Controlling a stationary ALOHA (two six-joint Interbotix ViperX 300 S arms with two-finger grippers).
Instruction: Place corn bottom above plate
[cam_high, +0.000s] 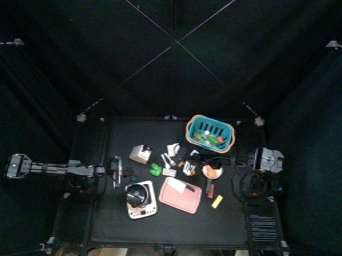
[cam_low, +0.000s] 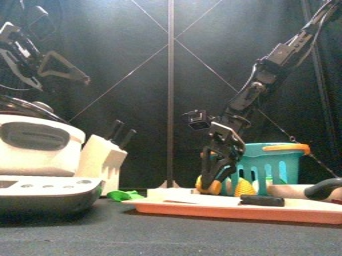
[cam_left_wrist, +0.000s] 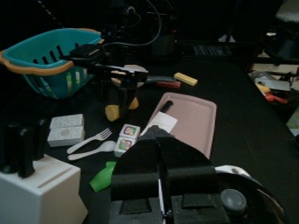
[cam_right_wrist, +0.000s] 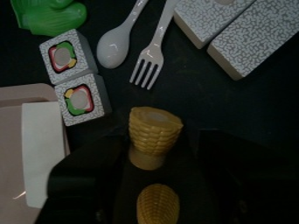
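- My right end effector (cam_right_wrist: 146, 188) hangs over the black worktop (cam_high: 114, 140), pointing down, its jaws spread wide with nothing gripped between them.
- A short yellow corn piece with a pale cut end (cam_right_wrist: 155, 136) stands on the worktop just ahead of my jaws, and a second yellow corn piece (cam_right_wrist: 160, 206) lies between them, close under the wrist; I cannot tell whether either jaw touches it.
- The flat pink, roughly square plate (cam_right_wrist: 17, 166) lies just beside the corn pieces, off to one side, with a white-bladed, black-handled knife on it.
- Two sushi-roll blocks (cam_right_wrist: 73, 77) sit between the plate's corner and a white plastic spoon (cam_right_wrist: 117, 44) and fork (cam_right_wrist: 149, 63).
- From above, the teal basket (cam_high: 211, 130) stands behind the plate (cam_high: 178, 195).
- My left end effector (cam_left_wrist: 163, 179) is raised high above the worktop's left side; I cannot tell how its jaws stand.
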